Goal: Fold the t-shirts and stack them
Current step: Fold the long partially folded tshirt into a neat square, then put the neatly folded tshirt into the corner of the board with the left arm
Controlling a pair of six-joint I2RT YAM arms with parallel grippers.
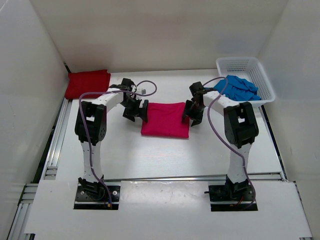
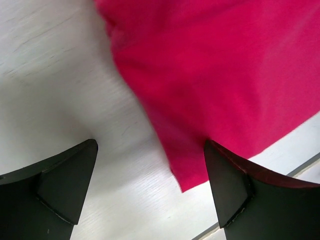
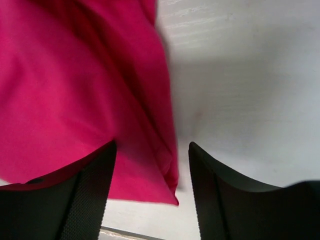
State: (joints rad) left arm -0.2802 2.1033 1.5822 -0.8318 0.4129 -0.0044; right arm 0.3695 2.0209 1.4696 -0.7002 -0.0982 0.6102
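The pink-magenta shirt lies folded into a neat rectangle in the middle of the table, flat and free of both arms. My left gripper hangs over its left edge with fingers spread wide, nothing between them; one finger sits over bare table, the other over cloth. My right gripper straddles the opposite edge the same way, fingers apart and empty.

I judge the fold finished and the stacking not yet done. The dark red shirt sits folded in the far left corner, well apart. My worry is the pickup: if I pinch only the top layer at these edges, the lift could peel the fold open. Uneven grips could let one side sag and drag across the table on the way over.

The white mesh basket stands at the far right. It holds the blue shirt, crumpled, with cloth bulging over the near rim. Pulling that out carelessly might tug the basket along.
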